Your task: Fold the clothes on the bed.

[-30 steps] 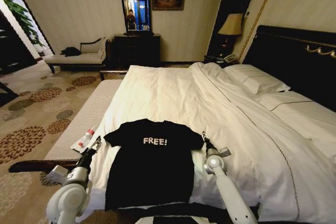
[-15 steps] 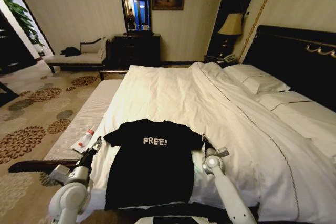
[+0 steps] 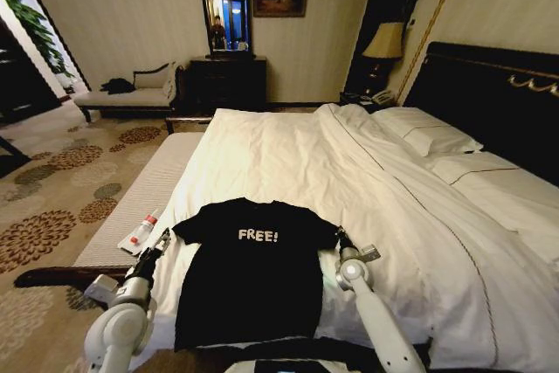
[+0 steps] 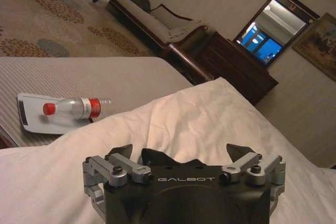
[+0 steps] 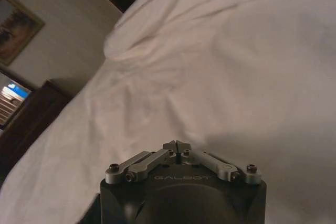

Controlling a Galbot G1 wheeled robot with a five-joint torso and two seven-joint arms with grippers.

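Now, at about 8 o'clock in the head view, a plastic bottle (image 3: 144, 229) with a red cap lies on a white card on the pale bench (image 3: 131, 207) that runs along the bed's left edge. Just right of it, the left pincer (image 3: 154, 249) sits at the T-shirt's left sleeve; the left wrist view shows its fingers (image 4: 119, 152) spread wide apart, with a bit of dark cloth between them over the white sheet. The black T-shirt (image 3: 249, 272) with white "FREE!" lettering lies flat and unfolded near 6 o'clock, at the near end of the bed (image 3: 297, 155), collar toward the far wall and hem toward the robot. At the shirt's right sleeve, around 5 o'clock, the right pincer (image 3: 341, 236) rests on the duvet; in the right wrist view its fingertips (image 5: 177, 146) meet, closed together with nothing visible between them, above plain white bedding. Farther right, at 2 to 3 o'clock, white pillows (image 3: 428, 133) lie against the dark headboard (image 3: 489, 93).
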